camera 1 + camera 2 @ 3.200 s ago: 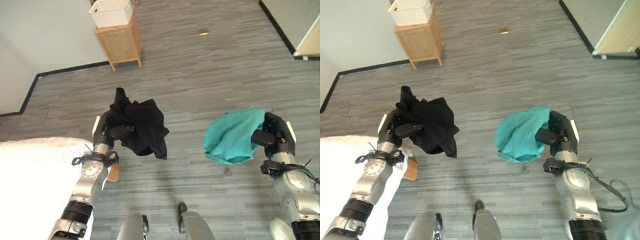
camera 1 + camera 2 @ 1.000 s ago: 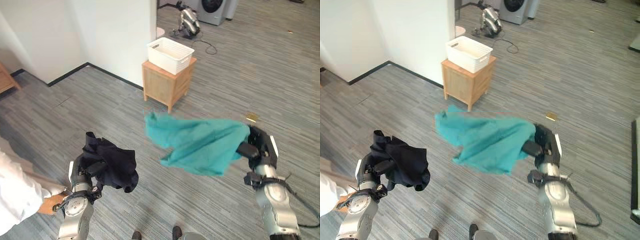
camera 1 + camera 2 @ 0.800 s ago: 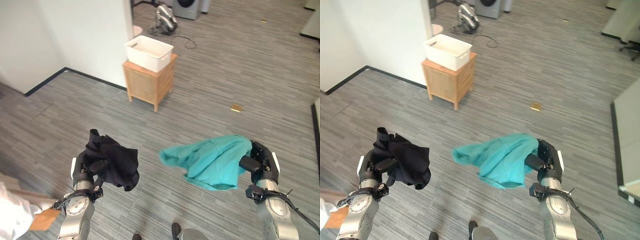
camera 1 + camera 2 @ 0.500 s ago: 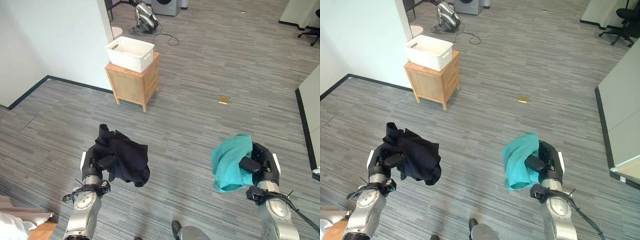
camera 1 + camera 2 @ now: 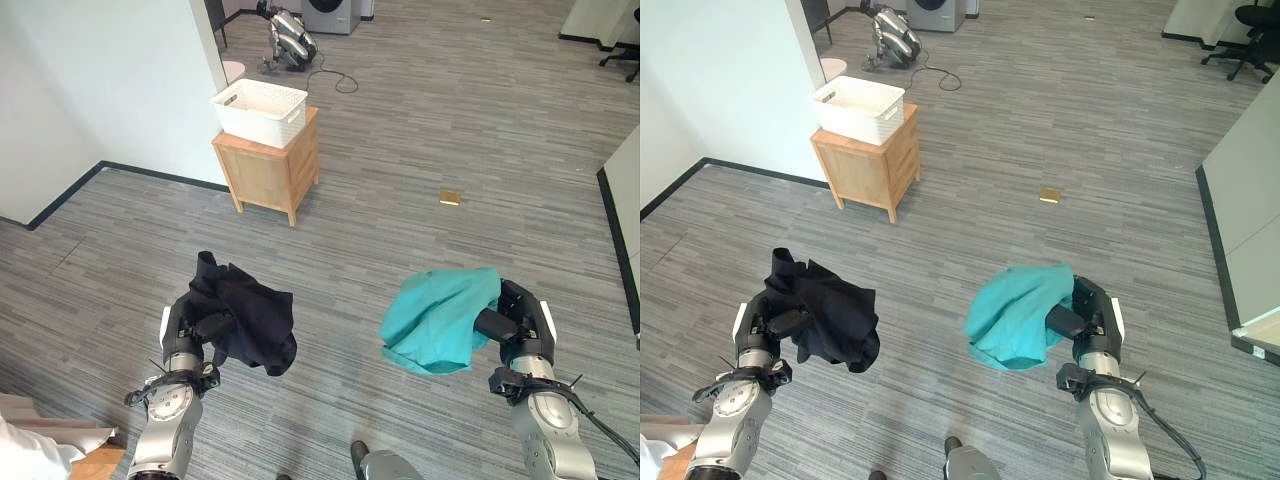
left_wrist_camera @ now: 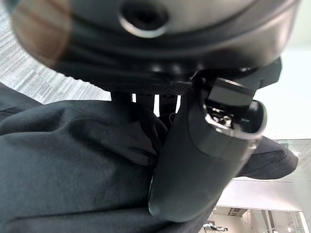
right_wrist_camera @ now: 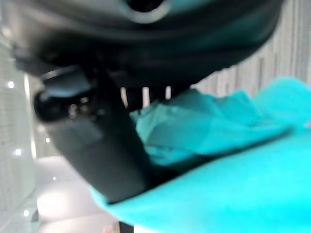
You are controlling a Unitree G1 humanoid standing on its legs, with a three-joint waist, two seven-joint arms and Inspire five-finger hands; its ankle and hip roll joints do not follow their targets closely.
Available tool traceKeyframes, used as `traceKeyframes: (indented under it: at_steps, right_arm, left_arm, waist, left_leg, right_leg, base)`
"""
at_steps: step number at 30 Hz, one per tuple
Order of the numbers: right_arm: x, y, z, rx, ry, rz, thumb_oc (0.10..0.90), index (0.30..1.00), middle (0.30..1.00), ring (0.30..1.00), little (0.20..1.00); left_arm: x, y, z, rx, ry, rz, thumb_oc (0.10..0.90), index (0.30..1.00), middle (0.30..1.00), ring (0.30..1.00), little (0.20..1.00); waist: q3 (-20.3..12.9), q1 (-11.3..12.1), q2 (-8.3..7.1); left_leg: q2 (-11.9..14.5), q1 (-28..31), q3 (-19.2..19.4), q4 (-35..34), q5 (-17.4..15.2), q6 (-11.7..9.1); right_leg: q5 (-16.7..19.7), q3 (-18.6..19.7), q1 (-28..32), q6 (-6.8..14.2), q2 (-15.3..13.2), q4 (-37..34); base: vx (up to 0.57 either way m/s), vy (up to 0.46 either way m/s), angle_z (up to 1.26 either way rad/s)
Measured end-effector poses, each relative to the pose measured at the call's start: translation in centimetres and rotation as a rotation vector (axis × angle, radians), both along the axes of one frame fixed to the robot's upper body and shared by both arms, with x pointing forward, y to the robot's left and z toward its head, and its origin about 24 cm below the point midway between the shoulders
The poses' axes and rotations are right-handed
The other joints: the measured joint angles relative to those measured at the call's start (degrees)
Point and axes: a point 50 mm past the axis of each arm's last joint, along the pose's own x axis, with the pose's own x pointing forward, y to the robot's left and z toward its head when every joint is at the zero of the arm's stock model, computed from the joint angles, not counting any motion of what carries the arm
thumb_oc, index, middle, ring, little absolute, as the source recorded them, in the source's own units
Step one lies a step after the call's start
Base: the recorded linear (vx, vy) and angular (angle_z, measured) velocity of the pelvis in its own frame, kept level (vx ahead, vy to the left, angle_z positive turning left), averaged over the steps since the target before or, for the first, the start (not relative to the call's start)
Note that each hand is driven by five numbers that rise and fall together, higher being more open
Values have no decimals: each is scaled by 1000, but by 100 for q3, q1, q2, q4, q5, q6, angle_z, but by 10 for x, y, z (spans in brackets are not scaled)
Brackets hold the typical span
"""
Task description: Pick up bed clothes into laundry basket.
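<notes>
Between the two raised hands lies open grey plank floor. The left hand [image 5: 190,335] has its thumb and fingers curled around a bunched black garment [image 5: 245,325], which hangs from the grip clear of the floor; the left wrist view shows the thumb pressed into the dark cloth. The right hand [image 5: 515,325] is likewise clamped on a teal garment [image 5: 437,320] that drapes inward from it, toward the left hand.

Well ahead of both hands, and more on the left hand's side, a white laundry basket [image 5: 259,112] sits on top of a small wooden cabinet [image 5: 268,168] beside a white wall [image 5: 100,80]. Beyond it a silver and black robot rests on the floor. A small tan object [image 5: 450,198] lies on the floor ahead of the right hand.

Both clothes appear picked up, so the carrying step seems to be under way. The next move likely calls for approaching the basket, lifting each hand above its rim and releasing the cloth inside without letting trailing fabric catch on the edge.
</notes>
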Motion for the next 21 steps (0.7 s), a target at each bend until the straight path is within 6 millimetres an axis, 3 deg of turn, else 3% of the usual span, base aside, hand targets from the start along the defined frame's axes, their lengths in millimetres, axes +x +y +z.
traceKeyframes:
  at_steps: [1,3,4,5,7,9,10,11,12,13,14,15,16,17,18,20,21]
  right_arm:
    - [0,0,-1,1,3,-2,400,300,300,300,300]
    - [-2,0,-3,5,11,-5,400,300,300,300,300]
    - [-2,-1,-4,5,17,-7,400,300,300,300,300]
    - [-4,-2,-6,4,27,-14,400,300,300,300,300]
    - [-3,-2,-6,4,23,-13,400,300,300,300,300]
    - [-7,-2,-9,5,38,-9,400,300,300,300,300]
    - [-8,-2,-10,7,42,-10,400,300,300,300,300]
    - [-10,-3,-11,11,48,-15,400,300,300,300,300]
    - [-10,-3,-11,11,48,-17,400,300,300,300,300]
    - [-11,-5,-12,8,54,-26,400,300,300,300,300]
    - [-13,-10,-12,4,56,-46,400,300,300,300,300]
    - [-13,-11,-11,2,54,-55,400,300,300,300,300]
    - [-13,-15,-8,-12,47,-61,400,300,300,300,300]
    - [-13,-19,-5,-15,37,-78,400,300,300,300,300]
    - [-12,-23,-2,-17,26,-89,400,300,300,300,300]
    - [-8,-26,6,-7,-14,-96,400,300,300,300,300]
    - [-11,-31,6,17,-26,-120,400,300,300,300,300]
  left_arm:
    - [0,1,0,2,1,1,400,300,300,300,300]
    - [0,2,-2,2,8,5,400,300,300,300,300]
    - [-1,2,-3,3,15,5,400,300,300,300,300]
    - [-2,1,-6,0,26,6,400,300,300,300,300]
    - [-3,3,-4,1,12,14,400,300,300,300,300]
    - [-5,10,-2,1,3,44,400,300,300,300,300]
    - [-5,12,-1,-1,-3,55,400,300,300,300,300]
    - [-5,13,-1,-4,-4,64,400,300,300,300,300]
    - [-5,13,-1,-7,-7,66,400,300,300,300,300]
    - [-4,10,-3,-16,-2,64,400,300,300,300,300]
    - [0,4,-2,-26,-11,44,400,300,300,300,300]
    - [2,2,0,-29,-18,30,400,300,300,300,300]
    - [3,-3,-1,-34,-17,11,400,300,300,300,300]
    - [6,-8,-1,-45,-21,-1,400,300,300,300,300]
    - [7,-12,-1,-76,-31,-1,400,300,300,300,300]
    - [12,-17,-2,-123,-44,5,400,300,300,300,300]
    - [17,-22,1,-176,-65,5,400,300,300,300,300]
  waist:
    - [111,-29,-37]
    - [300,-39,-114]
    - [340,-28,-107]
    - [400,-88,49]
    - [436,-140,63]
    - [463,-279,104]
    - [490,-305,124]
    - [517,-396,172]
    - [522,-419,183]
    - [526,-556,289]
    - [535,-648,284]
    - [576,-639,215]
    - [580,-662,202]
    - [584,-798,197]
    - [581,-809,199]
    - [543,-805,202]
    - [562,-754,120]
  left_leg:
    - [-68,39,6,92,-134,117]
    - [-193,98,55,362,-359,161]
    - [-151,33,47,569,-522,216]
    - [-28,34,46,684,-587,251]
    - [-40,29,119,565,-590,274]
    - [50,-96,24,591,-599,259]
    - [114,-106,7,595,-637,197]
    - [260,-134,-66,611,-699,100]
    - [303,-137,-107,602,-711,49]
    - [511,-81,-315,415,-728,-53]
    - [506,1,-424,479,-750,-295]
    - [437,23,-486,648,-788,-374]
    - [358,109,-571,976,-603,-536]
    - [390,-29,-605,1670,-863,-703]
    - [397,-236,-616,2474,-986,-852]
    - [462,-556,-673,3025,-530,-1082]
    - [447,-848,-683,3644,-210,-1083]
  right_leg:
    - [39,-54,-115,1,-85,434]
    - [89,-283,-344,85,-194,1145]
    - [99,-461,-418,115,-290,1326]
    - [111,-858,-468,219,-439,1308]
    - [90,-1278,-717,221,-660,1373]
    - [82,-1018,-925,288,-679,710]
    - [84,-945,-1005,282,-682,590]
    - [125,-892,-992,297,-629,-123]
    - [312,-934,-943,284,-639,-370]
    - [844,-1144,-776,255,-518,-516]
    - [648,-1405,-746,49,-526,-331]
    - [616,-1405,-745,-89,-557,-154]
    - [445,-1470,-709,-428,-579,169]
    - [280,-1606,-615,-740,-620,354]
    - [207,-1702,-532,-847,-636,403]
    - [-33,-1733,-324,-678,-556,362]
    - [-84,-1722,-180,-745,-628,236]
  base:
    - [129,103,-12]
    - [117,57,-21]
    - [298,28,-24]
    - [433,8,-23]
    - [321,-45,-25]
    - [470,-148,-7]
    - [529,-181,16]
    - [403,-163,17]
    - [417,-199,45]
    - [393,-253,68]
    - [396,-272,68]
    - [333,-278,51]
    - [236,-163,49]
    - [244,-226,50]
    - [392,-437,38]
    - [418,-506,17]
    - [351,-340,24]
